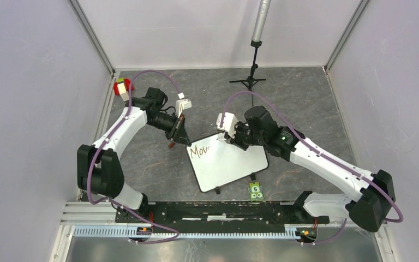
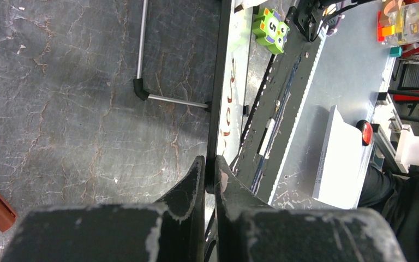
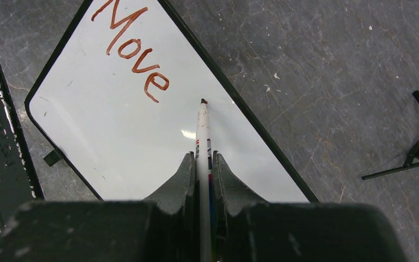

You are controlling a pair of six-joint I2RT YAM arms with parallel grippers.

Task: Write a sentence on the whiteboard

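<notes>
right wrist reads "move" [image 3: 133, 52]; right end effector [image 3: 202, 164] clamps marker [image 3: 202, 128], left end effector [image 2: 210, 166] whiteboard [image 3: 98, 136].

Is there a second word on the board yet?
No, the whiteboard carries only the word Move, with the tip of the marker just past its last letter.

- The sentence [image 3: 136, 54] on the whiteboard [image 3: 114, 136] reads only "Move", in reddish-brown handwriting by one corner.
- A green block [image 1: 256, 191] just beside the whiteboard's near edge bears the number "5".
- A bottle [image 2: 417, 19] well apart from the whiteboard shows "Clean".
</notes>
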